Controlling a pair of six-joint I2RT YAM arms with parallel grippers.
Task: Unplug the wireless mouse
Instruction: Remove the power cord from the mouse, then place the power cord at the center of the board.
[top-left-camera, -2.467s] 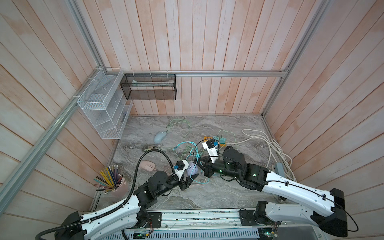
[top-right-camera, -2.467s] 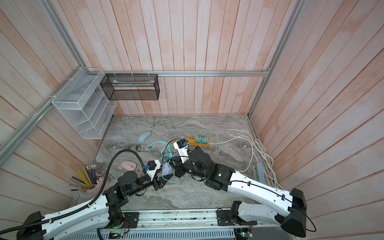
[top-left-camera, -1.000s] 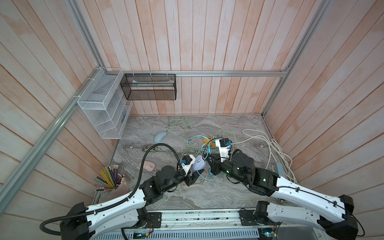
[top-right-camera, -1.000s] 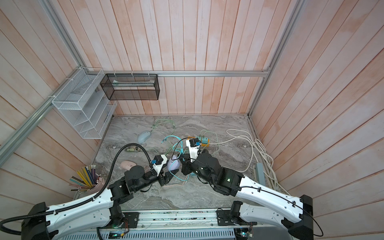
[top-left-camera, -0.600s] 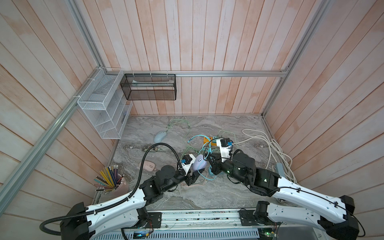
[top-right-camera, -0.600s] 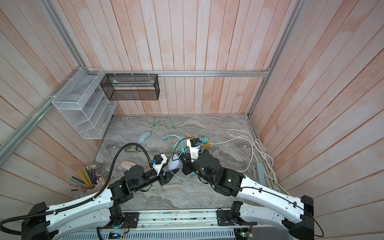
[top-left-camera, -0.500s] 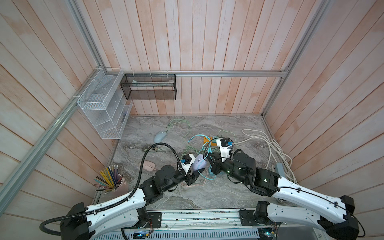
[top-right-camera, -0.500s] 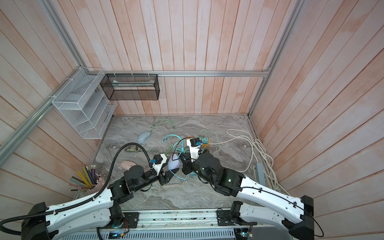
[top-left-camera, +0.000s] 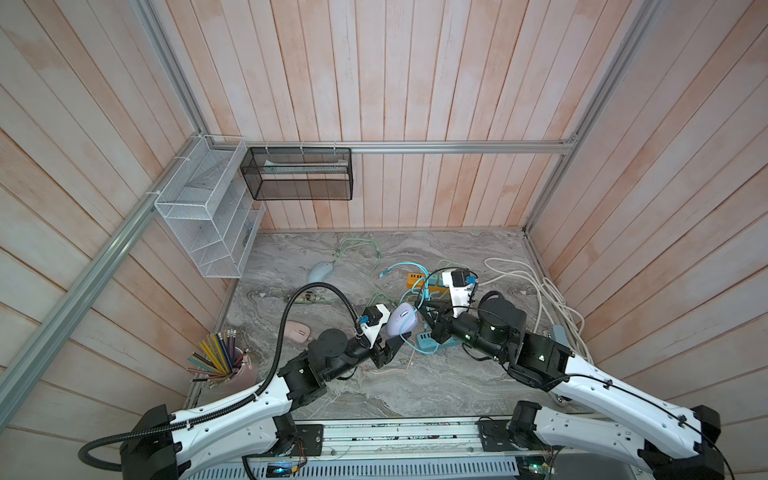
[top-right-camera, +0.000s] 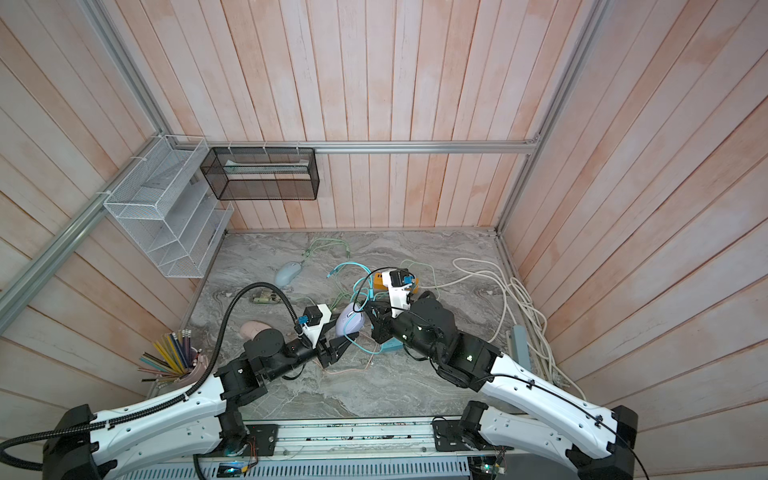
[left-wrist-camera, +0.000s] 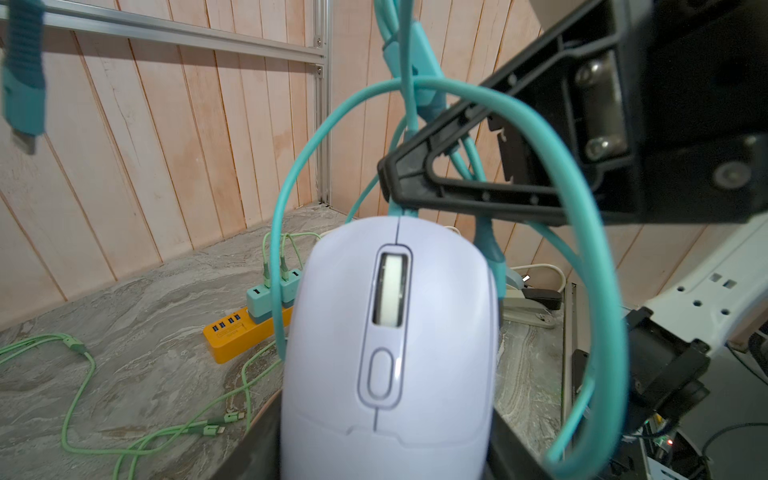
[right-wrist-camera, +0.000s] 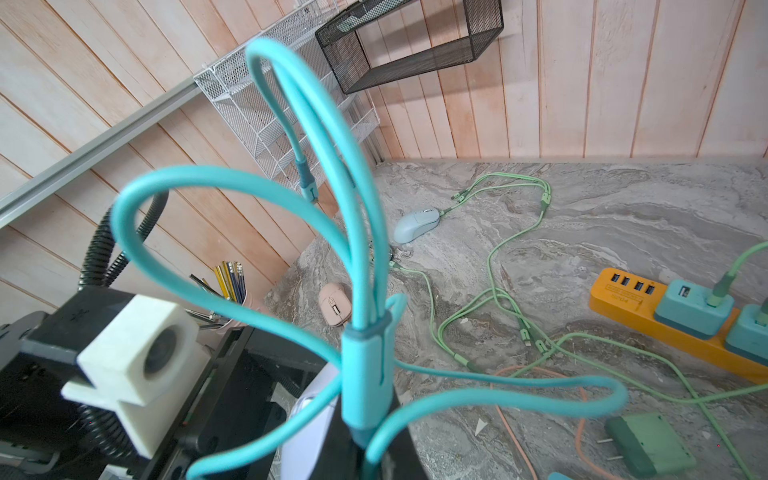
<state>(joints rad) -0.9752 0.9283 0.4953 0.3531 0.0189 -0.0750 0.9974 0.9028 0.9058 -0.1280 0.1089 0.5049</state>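
The wireless mouse (top-left-camera: 402, 324) (top-right-camera: 350, 322) is lavender and is held up off the table between the two arms. My left gripper (top-left-camera: 397, 334) (top-right-camera: 341, 333) (left-wrist-camera: 382, 457) is shut on its sides from behind. A teal cable (left-wrist-camera: 415, 91) (right-wrist-camera: 365, 374) loops above it and meets the mouse's (left-wrist-camera: 390, 353) front edge. My right gripper (top-left-camera: 428, 320) (top-right-camera: 372, 322) (right-wrist-camera: 365, 453) is shut on that cable just at the mouse's nose, and its black fingertips (left-wrist-camera: 395, 187) almost touch the shell. The plug itself is hidden by the fingers.
An orange power strip (top-left-camera: 415, 279) (right-wrist-camera: 623, 291) with teal chargers lies behind the arms. Light green cables (right-wrist-camera: 498, 249) sprawl over the table. A blue mouse (top-left-camera: 320, 272), a pink mouse (top-left-camera: 298, 332) and a pencil cup (top-left-camera: 224, 365) are to the left; white cord (top-left-camera: 540, 291) coils at right.
Since 2.5 s ago both grippers have carried the mouse and cable up and toward the back. Over the last second both have moved only a little.
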